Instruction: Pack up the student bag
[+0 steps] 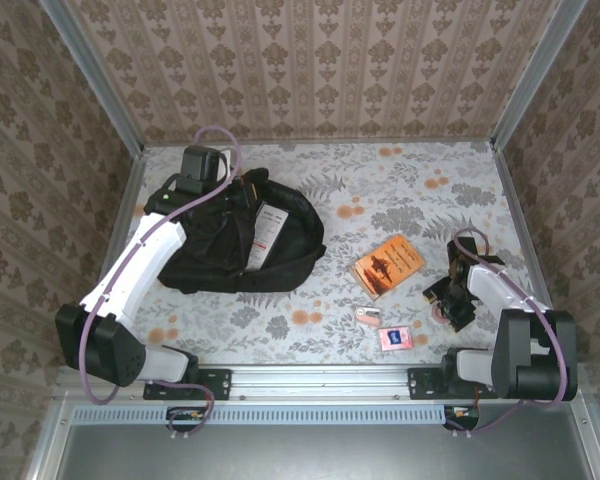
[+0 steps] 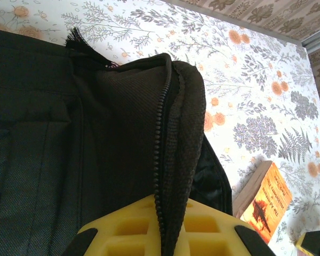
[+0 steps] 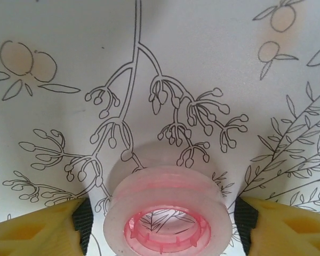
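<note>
Item: student bag (image 1: 300, 245), at the table's ten o'clock. Left gripper (image 2: 160, 234) pinches its zippered rim tight (likely holding the mouth open for loading). Right gripper (image 3: 164, 224), at four o'clock, straddles tape roll (image 3: 165, 186), jaws wide, pads not touching; grasp pending.

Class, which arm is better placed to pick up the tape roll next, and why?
Right. The right gripper straddles the tape roll, jaws open; the left gripper is shut on the student bag.

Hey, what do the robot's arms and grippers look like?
The left arm and right arm have white links, black joints and a lavender cable. The left gripper and right gripper have yellow lattice-moulded fingers with black pads.
</note>
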